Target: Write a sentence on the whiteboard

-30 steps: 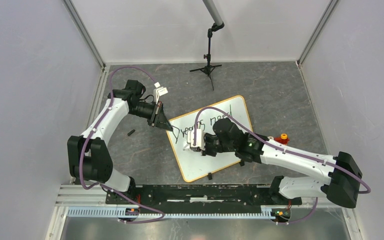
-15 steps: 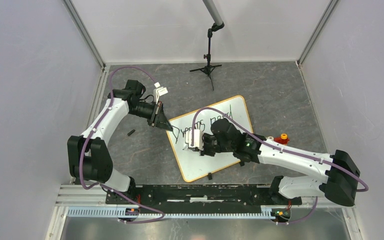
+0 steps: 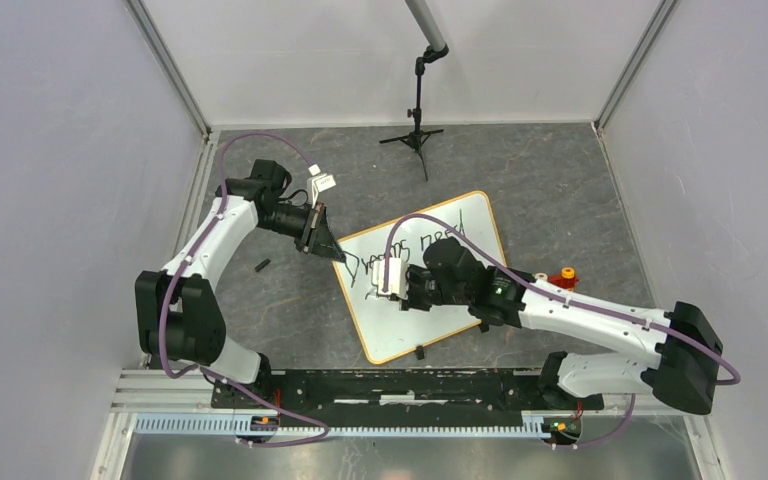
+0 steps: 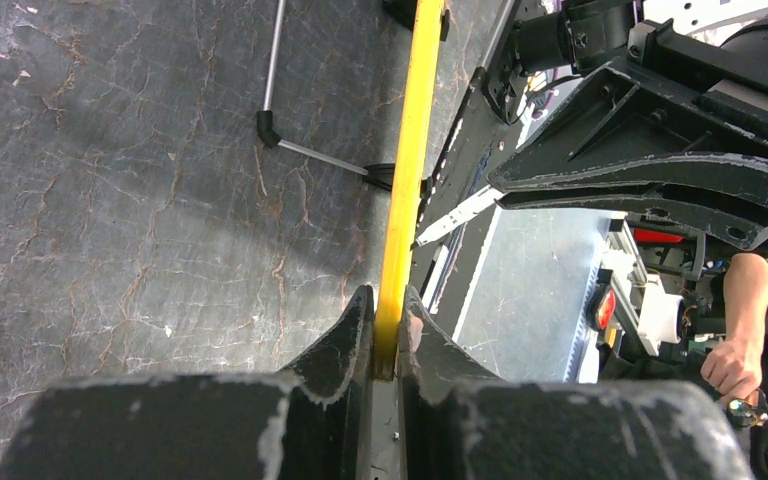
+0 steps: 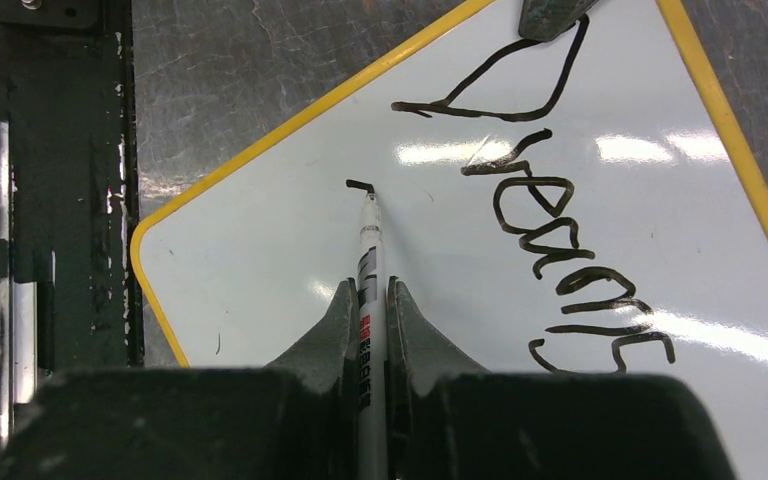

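Note:
The whiteboard [image 3: 400, 330] lies tilted on the dark table, its yellow rim [image 4: 410, 150] edge-on in the left wrist view. My left gripper [image 4: 388, 300] [image 3: 335, 252] is shut on that rim at the board's far left corner. The sentence [image 3: 410, 255] shows as one line of black lettering; in the right wrist view "Dreams" [image 5: 560, 230] runs down the right side of the board [image 5: 260, 260]. My right gripper [image 5: 370, 290] [image 3: 400, 290] is shut on a white marker [image 5: 369, 250]. Its tip touches the board at the end of a short black stroke [image 5: 358, 184] below the first line.
A black tripod stand [image 3: 417, 130] stands at the back. A small red-and-orange toy [image 3: 563, 276] sits right of the board, behind my right arm. A small black piece [image 3: 261, 266] lies left of the board. A black clip [image 3: 419, 352] sits on the board's near edge, next to the base rail [image 3: 390, 385].
The right gripper with the marker has shifted only slightly over the board's left part. The left arm and the board have not moved.

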Controlling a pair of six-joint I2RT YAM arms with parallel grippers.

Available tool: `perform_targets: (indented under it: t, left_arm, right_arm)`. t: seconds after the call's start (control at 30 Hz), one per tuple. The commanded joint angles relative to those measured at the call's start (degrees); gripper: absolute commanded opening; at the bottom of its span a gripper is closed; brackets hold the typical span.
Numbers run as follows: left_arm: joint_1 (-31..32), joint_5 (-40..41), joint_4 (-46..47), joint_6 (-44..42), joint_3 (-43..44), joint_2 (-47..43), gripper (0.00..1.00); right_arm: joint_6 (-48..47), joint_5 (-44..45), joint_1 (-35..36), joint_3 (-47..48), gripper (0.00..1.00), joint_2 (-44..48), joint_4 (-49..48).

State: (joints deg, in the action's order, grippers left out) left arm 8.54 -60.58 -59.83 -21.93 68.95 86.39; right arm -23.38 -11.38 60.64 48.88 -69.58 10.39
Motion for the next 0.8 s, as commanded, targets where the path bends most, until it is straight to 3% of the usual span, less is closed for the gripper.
perform_targets:
  t: [0.0,0.77]
  left_arm:
    - [-0.1,1.9,1.4,-0.5,1.5,0.3,0.02]
    - [-0.1,2.0,1.4,-0.7,1.6,0.3,0.03]
  right_arm:
    - [-1.0,2.8,-0.2,0.1,0.00,1.9,0.0]
    - [-3.1,3.2,-0.2,0.2,0.00,2.9,3.6]
